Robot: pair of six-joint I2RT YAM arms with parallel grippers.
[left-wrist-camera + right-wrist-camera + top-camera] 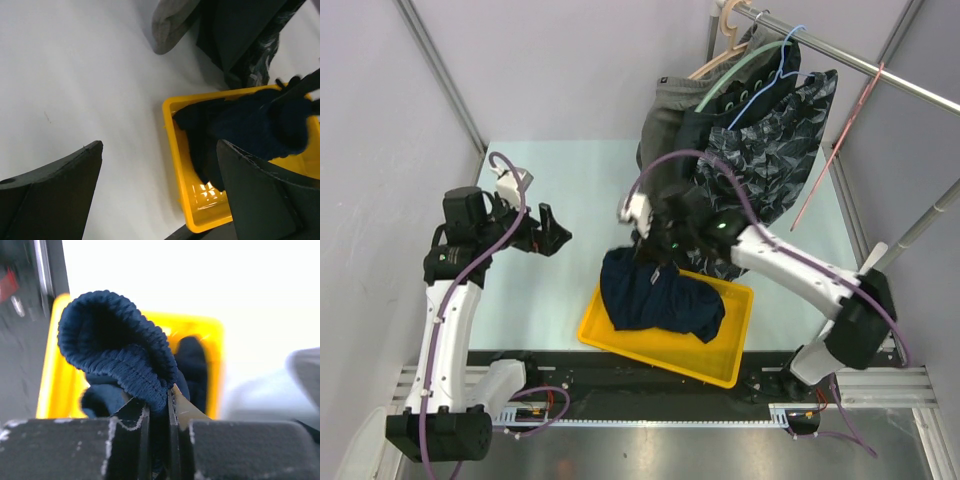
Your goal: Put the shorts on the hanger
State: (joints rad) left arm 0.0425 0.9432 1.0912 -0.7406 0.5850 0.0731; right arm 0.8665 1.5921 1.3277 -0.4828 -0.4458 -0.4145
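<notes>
Pale worktop carries a yellow tray; the navy shorts lie heaped in it, the right hand clamped on their waistband, the left hand spread open and empty well to the left. Step in hand appears to be the pick-up: next, lift the shorts clear and carry them to the pink-red hanger on the rail. Hanging near the tray, patterned shorts and grey shorts may snag the load.

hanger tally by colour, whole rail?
beige hanger: 1
mint-green hanger: 1
blue wire hanger: 1
pink-red wire hanger: 1
Total: 4
</notes>
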